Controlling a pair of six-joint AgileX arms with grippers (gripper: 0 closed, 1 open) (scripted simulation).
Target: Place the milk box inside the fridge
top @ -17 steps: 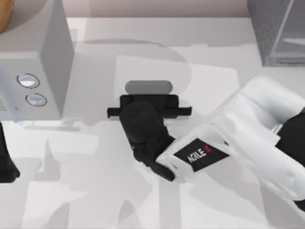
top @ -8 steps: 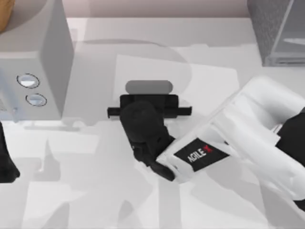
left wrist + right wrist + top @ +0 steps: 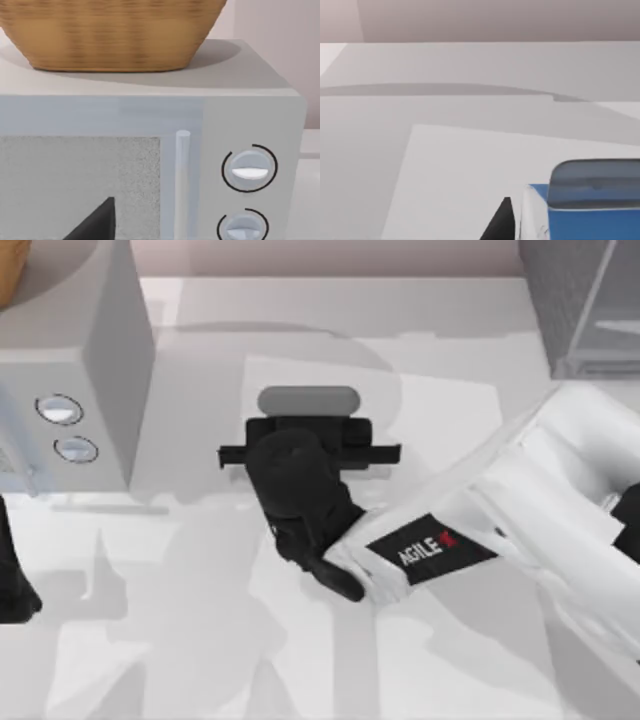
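Table point(image 3: 200, 640) takes up most of the top view, pale and mostly bare. At its left edge sits a light grey microwave point(image 3: 70, 360) with two dials, and the left wrist view shows a woven basket point(image 3: 110, 35) on top of it. The fridge point(image 3: 585, 305), dark speckled with a pale framed front, is up in the far right corner.

My right arm reaches in from the right, with the right claw point(image 3: 308, 452) over the middle of the table. The milk box point(image 3: 585, 205) sits right at that claw in the right wrist view, blue top showing; from above only its grey cap point(image 3: 308, 400) peeks past the claw. Can't tell whether the fingers are clamped on it or just around it.

The left claw point(image 3: 15, 585) is parked at the left edge, can't tell its state either.

Risk as I see it: if the grip is shallow or off-centre, the carton could tip or slip out on the swing toward the fridge, or clip the fridge frame.
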